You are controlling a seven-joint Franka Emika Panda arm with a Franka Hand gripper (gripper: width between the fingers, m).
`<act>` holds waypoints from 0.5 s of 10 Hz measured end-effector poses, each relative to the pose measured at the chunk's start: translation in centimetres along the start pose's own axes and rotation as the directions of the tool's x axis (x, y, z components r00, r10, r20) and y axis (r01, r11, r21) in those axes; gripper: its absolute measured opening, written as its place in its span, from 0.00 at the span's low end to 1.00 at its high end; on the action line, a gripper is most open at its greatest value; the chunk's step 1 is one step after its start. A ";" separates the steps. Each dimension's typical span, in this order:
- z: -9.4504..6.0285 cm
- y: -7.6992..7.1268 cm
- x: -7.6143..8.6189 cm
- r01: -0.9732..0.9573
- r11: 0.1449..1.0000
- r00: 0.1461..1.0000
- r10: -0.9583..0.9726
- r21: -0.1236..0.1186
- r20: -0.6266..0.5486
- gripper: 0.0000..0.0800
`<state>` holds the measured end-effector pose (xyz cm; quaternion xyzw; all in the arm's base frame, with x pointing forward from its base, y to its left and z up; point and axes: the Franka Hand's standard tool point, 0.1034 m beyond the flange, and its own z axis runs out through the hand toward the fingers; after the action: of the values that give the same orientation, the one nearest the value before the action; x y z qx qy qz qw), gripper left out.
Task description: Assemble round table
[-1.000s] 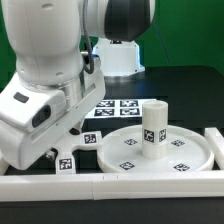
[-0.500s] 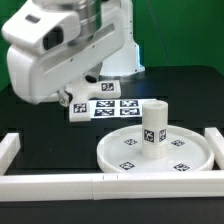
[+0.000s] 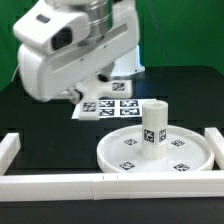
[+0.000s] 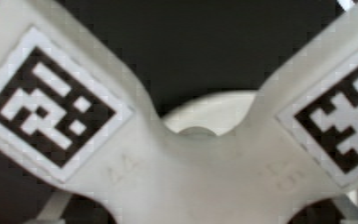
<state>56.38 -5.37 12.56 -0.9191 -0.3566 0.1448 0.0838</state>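
Currently the tool (image 4: 179, 215) holds the cross-shaped base (image 4: 176, 120), its tagged arms filling the wrist view. Leg (image 3: 154, 124) stands upright, long axis vertical, on the round top (image 3: 120, 150) on the table (image 3: 30, 115). Both sit toward the exterior view's right and below the raised arm, well apart from the base.

black table (image 3: 185, 85) with marker board (image 3: 108, 108), round disc top (image 3: 155, 152), white border rails (image 3: 60, 184)

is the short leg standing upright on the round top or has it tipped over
Upright. In the exterior view the cylinder leg stands vertical on the round disc top, its flat end facing up.
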 end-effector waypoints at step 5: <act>-0.8 -2.6 0.8 -0.070 0.996 0.952 0.048 -0.062 -0.301 0.56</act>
<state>55.54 -2.96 13.79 -0.9431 -0.3172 -0.0066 0.0995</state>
